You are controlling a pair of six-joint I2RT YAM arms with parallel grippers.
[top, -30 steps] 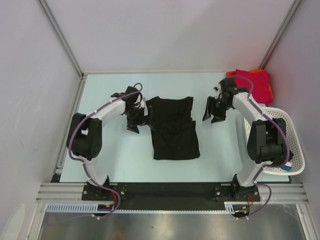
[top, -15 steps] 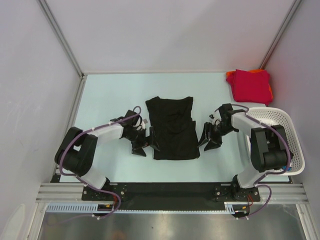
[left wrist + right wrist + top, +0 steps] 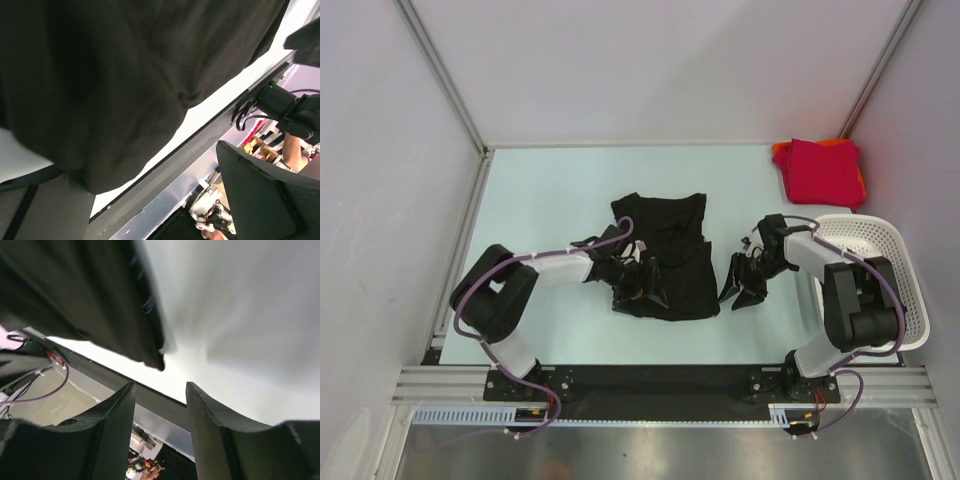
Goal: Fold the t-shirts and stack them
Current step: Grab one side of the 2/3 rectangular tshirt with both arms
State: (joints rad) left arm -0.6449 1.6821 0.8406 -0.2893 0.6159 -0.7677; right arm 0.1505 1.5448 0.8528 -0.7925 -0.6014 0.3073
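A black t-shirt [image 3: 670,250] lies flat mid-table. My left gripper [image 3: 645,285] is low over the shirt's lower-left corner. In the left wrist view [image 3: 155,200] its jaws stand wide apart, with the black cloth [image 3: 100,75] above and against the left finger. My right gripper [image 3: 740,285] is open and empty, just right of the shirt's lower-right corner. That corner [image 3: 145,347] shows ahead of the right gripper [image 3: 160,415] in its wrist view. A folded crimson shirt [image 3: 823,170] lies on an orange one [image 3: 782,150] at the back right.
A white lattice basket [image 3: 885,275] stands at the right edge, beside the right arm. Grey walls and metal posts enclose the table on three sides. The black base rail [image 3: 660,380] runs along the near edge.
My left gripper has moved right, from beside the black shirt onto its lower-left corner. My right gripper has moved lower and toward the near edge.
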